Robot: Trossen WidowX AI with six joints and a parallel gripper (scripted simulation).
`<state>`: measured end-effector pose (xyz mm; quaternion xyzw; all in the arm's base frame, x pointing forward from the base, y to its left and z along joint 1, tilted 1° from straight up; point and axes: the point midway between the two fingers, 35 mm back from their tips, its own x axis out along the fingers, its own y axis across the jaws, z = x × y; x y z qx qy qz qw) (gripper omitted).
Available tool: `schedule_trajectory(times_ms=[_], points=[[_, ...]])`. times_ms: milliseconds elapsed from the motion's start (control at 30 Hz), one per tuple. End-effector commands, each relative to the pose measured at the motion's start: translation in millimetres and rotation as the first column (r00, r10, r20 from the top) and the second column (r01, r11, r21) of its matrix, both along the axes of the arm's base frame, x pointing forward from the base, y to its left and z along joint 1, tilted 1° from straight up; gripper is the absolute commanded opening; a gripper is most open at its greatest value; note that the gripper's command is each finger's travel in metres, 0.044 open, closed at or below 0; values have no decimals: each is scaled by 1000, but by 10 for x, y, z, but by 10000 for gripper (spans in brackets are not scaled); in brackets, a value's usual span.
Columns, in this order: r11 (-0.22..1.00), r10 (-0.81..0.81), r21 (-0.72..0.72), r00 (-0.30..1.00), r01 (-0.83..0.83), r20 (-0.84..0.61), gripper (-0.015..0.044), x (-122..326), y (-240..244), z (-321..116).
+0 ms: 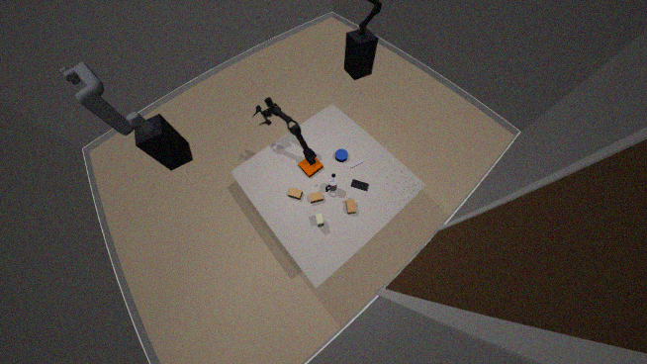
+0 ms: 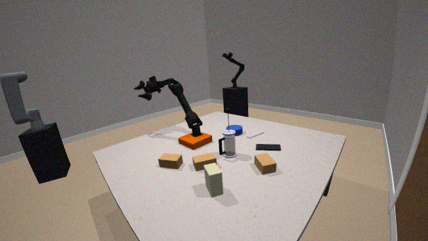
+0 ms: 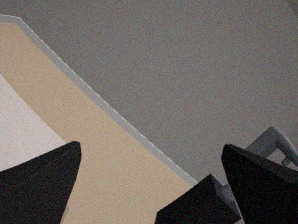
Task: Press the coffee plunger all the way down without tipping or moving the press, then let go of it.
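Observation:
The coffee press point(image 1: 332, 186) point(image 2: 230, 147) stands upright on the white table point(image 1: 317, 262) point(image 2: 183, 216), with its black handle on the left side in the top and exterior views. Its plunger knob point(image 1: 333, 175) point(image 2: 228, 110) is high above the lid on a thin rod, so the plunger is up. My gripper point(image 1: 257, 120) point(image 2: 137, 92) point(image 3: 153, 152) is open, with nothing between its fingers. It is raised in the air, far to the left of the press in the top and exterior views and pointing away from it. The press is out of the wrist view.
Tan blocks point(image 2: 170, 160) point(image 2: 204, 161) point(image 2: 265, 163) and a pale green upright block point(image 1: 320, 220) point(image 2: 213, 180) stand around the press's front. A blue round thing point(image 1: 341, 154) point(image 2: 235, 129), a light stick point(image 2: 255, 135) and a dark flat slab point(image 1: 360, 185) point(image 2: 268, 147) lie behind and right.

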<state>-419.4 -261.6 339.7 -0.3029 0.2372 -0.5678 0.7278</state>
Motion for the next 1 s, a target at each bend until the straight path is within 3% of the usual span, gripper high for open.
schedule_trajectory(times_ms=[0,400,700,967], points=[[1000,3,2,1000,-3,2,426,18,-25,5],[997,-45,71,999,43,29,440,333,-461,124],[983,111,133,989,-123,96,440,1535,-1333,342],[947,205,207,957,-248,207,440,2653,-1701,427]])
